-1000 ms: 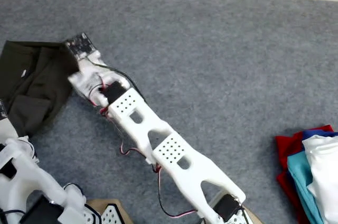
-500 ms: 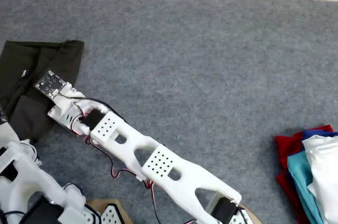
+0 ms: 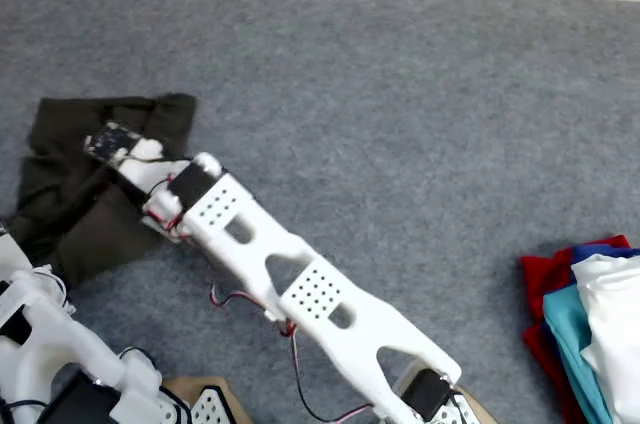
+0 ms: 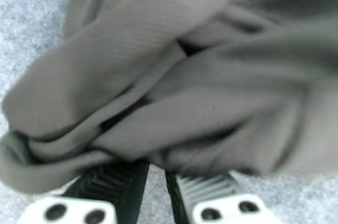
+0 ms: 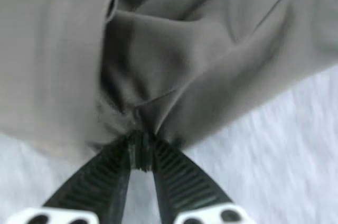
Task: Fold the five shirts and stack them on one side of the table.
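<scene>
While the right tool pinches a fold of the dark shirt at the desk's left end, the left tool sits clamped on its near edge; the pile of shirts lies well apart, far right.

No text, number or label can be read anywhere. The small circuit board on an arm's wrist, over the dark shirt, has tiny markings, too small to make out.
</scene>
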Robot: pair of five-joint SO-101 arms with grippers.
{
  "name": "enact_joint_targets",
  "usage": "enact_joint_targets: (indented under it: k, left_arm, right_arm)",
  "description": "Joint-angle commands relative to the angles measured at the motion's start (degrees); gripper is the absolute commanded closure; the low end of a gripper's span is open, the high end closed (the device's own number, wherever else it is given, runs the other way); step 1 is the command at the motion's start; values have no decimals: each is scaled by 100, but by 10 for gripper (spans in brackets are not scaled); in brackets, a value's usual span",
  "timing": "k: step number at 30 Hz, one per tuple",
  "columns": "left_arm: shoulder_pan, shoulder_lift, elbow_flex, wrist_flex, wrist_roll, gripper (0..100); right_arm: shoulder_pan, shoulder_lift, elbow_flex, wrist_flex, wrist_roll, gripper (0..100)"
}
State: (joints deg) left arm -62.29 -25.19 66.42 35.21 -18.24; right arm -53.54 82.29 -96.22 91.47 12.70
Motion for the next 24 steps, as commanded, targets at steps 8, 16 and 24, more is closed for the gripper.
enact_joint_targets:
  k: [8, 16, 24]
  left_arm:
    - [-48, -22, -831, -88, 70, 989]
    - [-75, -4, -971, -88, 79, 989]
    - [-268, -4, -971, -88, 79, 989]
  right_arm:
    - [286, -286, -409, 971, -167, 991]
    - [180, -1033, -409, 743, -220, 990]
    - [286, -1490, -356, -251, -941, 839]
